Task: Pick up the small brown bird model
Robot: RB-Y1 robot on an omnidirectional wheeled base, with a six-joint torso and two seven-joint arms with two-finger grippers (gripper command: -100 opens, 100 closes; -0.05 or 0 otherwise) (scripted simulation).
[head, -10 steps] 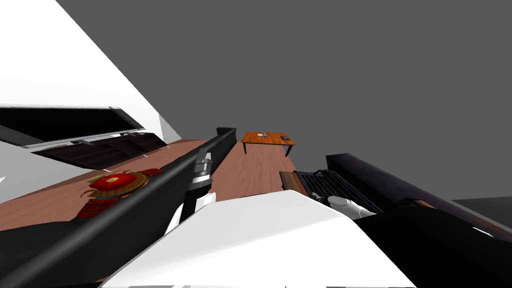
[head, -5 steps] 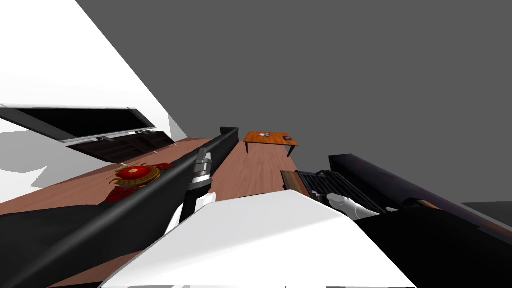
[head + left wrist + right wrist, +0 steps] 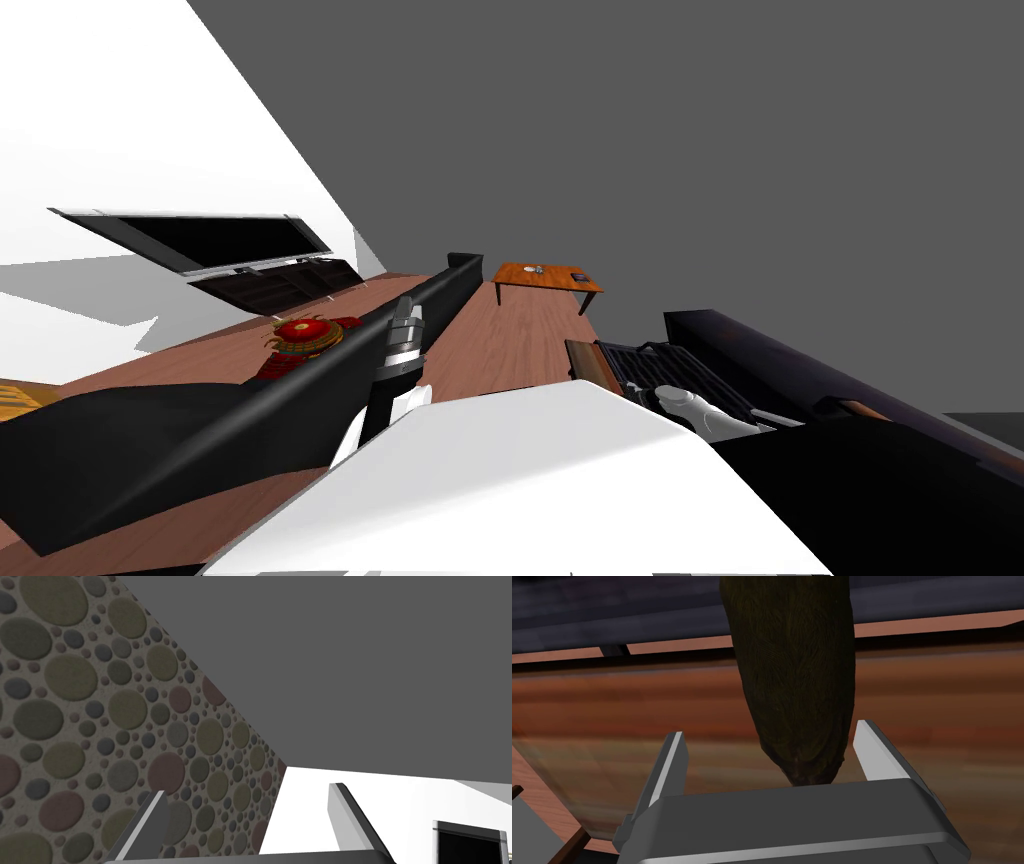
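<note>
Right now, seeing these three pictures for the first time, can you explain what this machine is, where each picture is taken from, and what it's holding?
It is a two-armed robot in a simulated house. One picture looks down from its head; the other two look along each hand. The right gripper has its two fingers open around the narrow end of a dark brown bird model, with a brown wooden surface behind it; nothing is gripped yet. The left gripper is open and empty.

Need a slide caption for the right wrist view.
Open right gripper straddling the narrow end of the dark brown bird model, over a brown wooden surface.
</note>
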